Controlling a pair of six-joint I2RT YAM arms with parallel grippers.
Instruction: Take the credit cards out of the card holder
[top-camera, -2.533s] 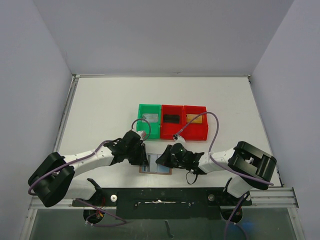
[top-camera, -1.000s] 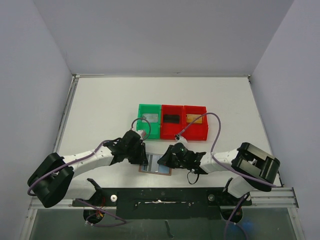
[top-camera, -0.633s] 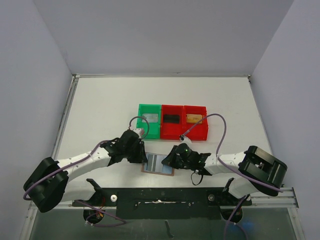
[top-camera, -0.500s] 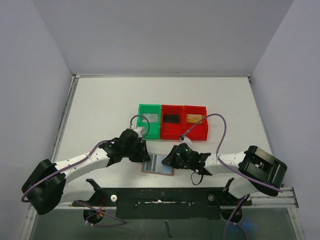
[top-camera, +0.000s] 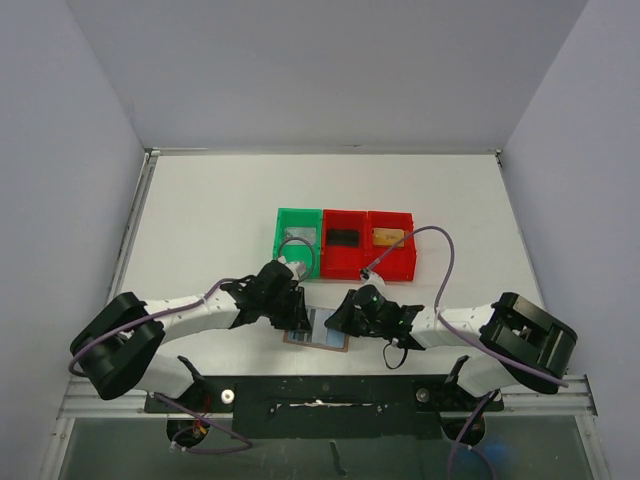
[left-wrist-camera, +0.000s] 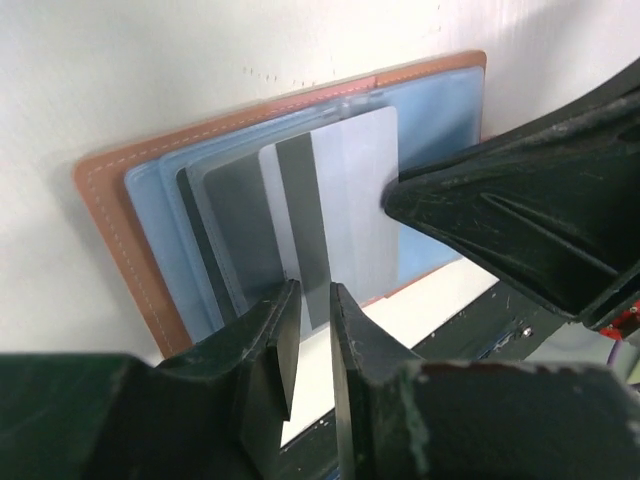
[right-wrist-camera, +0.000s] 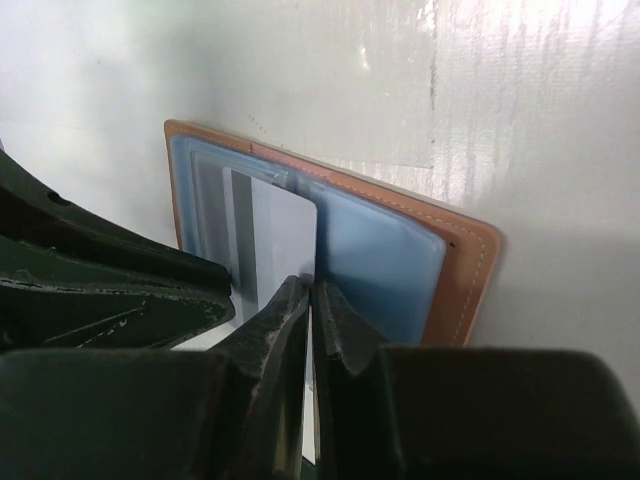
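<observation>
Holder (left-wrist-camera: 100, 220) w/ 1 silver card (left-wrist-camera: 350, 200); 1 green bin (top-camera: 281, 235), 2 red bins (top-camera: 345, 266) (top-camera: 400, 268).

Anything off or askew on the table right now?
Nothing spilled or damaged. One oddity: the open holder lies slightly skewed to the near edge of the table. A grey card lies in its sleeve, with the left tool narrowly parted at the card's edge. The right tool is shut, tip on the holder.

It looked like a robotics lab cell: a bare white table (top-camera: 200, 220) boxed in by plain pale walls (top-camera: 320, 70), with a left arm (top-camera: 190, 311) and right arm (top-camera: 455, 323) bolted to a black base plate (top-camera: 300, 386)
</observation>
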